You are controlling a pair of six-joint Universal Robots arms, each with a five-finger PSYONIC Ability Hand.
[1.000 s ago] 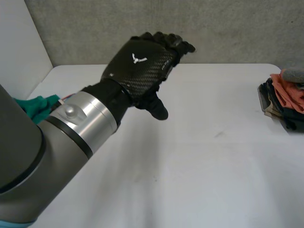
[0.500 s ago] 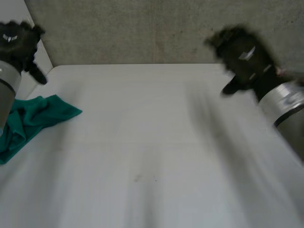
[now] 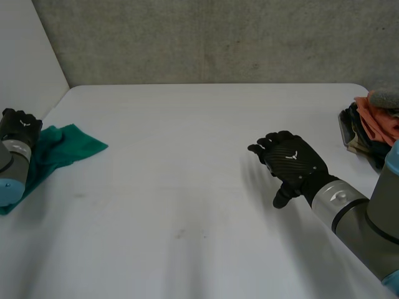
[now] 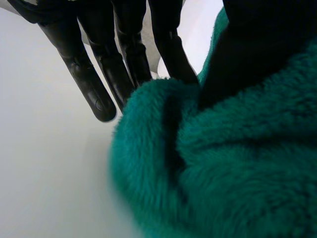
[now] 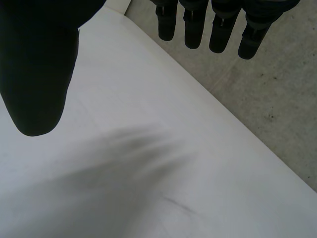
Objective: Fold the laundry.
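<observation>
The left hand (image 3: 19, 124) sits at the left edge of the bench (image 3: 187, 156), its fingers (image 4: 89, 84) straight with their tips against the green fleece cloth (image 3: 72, 144) and the thumb on it. The right hand (image 3: 292, 163) hovers over bare bench, fingers (image 5: 190, 25) wide and holding nothing. A heap of clothes (image 3: 374, 124) lies at the right edge.

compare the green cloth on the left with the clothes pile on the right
The green cloth is one single-coloured piece, loosely spread; the clothes pile heaps several pieces, orange, dark and grey. The left hand is at the green cloth; the right hand is apart from the clothes pile, over bare table. Both lie at the table's sides.
</observation>
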